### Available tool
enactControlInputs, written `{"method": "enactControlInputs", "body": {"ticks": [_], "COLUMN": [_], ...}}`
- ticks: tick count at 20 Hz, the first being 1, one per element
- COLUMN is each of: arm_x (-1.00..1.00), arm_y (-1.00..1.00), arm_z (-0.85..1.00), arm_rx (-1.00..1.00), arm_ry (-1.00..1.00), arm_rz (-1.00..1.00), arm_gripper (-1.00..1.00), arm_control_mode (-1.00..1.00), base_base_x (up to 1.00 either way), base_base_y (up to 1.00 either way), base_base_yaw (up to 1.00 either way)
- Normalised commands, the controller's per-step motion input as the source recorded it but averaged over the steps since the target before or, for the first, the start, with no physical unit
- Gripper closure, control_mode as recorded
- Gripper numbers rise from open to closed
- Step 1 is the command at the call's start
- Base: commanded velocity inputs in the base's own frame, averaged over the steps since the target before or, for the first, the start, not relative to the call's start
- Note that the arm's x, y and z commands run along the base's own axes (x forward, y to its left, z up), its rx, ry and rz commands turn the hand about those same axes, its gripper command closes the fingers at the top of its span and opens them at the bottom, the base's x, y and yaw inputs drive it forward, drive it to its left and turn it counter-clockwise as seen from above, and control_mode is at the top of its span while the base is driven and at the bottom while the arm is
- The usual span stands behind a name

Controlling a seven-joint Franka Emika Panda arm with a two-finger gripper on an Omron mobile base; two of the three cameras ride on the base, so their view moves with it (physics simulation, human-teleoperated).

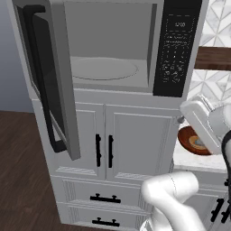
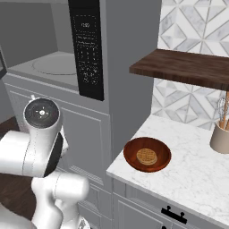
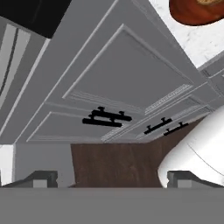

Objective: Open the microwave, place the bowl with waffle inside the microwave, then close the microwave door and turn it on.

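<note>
1. The microwave door (image 1: 47, 76) stands swung wide at the left of the left base view, with the cavity and its round turntable (image 1: 103, 68) bare, so opening looks done and fetching the bowl is the step in hand.
2. The bowl with waffle (image 2: 147, 154) sits on the white marble counter (image 2: 192, 170), near its front left corner, in the lower middle of the right base view. It is just right of the microwave (image 2: 89, 49) column and well apart from the utensil crock (image 2: 221, 134) at the right edge.
3. The pincer (image 3: 111, 177) is released, its two dark tips spread wide with nothing between them. In the hand view it looks across the grey cabinet doors (image 3: 127, 74), with the bowl's edge at the upper right.
4. To do this well, I judge the hand should swing toward the frame's upper right until the bowl is centred, then come down over the near rim.
5. Grip the rim wall, one tip inside and one outside, clear of the waffle.
6. Lift level, since a shallow bowl may tip or let the waffle slide.
</note>
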Motion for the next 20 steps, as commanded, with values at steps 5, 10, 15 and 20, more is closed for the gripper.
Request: {"method": "enactControlInputs", "body": {"ticks": [5,10,15,20], "arm_x": [0.0,0.24,0.37,0.33], "arm_y": [-1.0,-1.0,-1.0,-0.94], "arm_z": [-0.24,-0.38,-0.25,-0.4], "arm_rx": [0.11,0.01,0.06,0.0], "arm_ry": [0.16,0.13,0.11,0.18], "arm_rz": [-0.29,-0.34,-0.16,-0.11], "arm_gripper": [-1.0,-1.0,-1.0,-1.0], "arm_control_mode": [-1.0,-1.0,-1.0,-1.0], "base_base_x": [0.0,0.0,0.0,0.0], "base_base_y": [0.0,0.0,0.0,0.0], "base_base_yaw": [0.0,0.0,0.0,0.0]}}
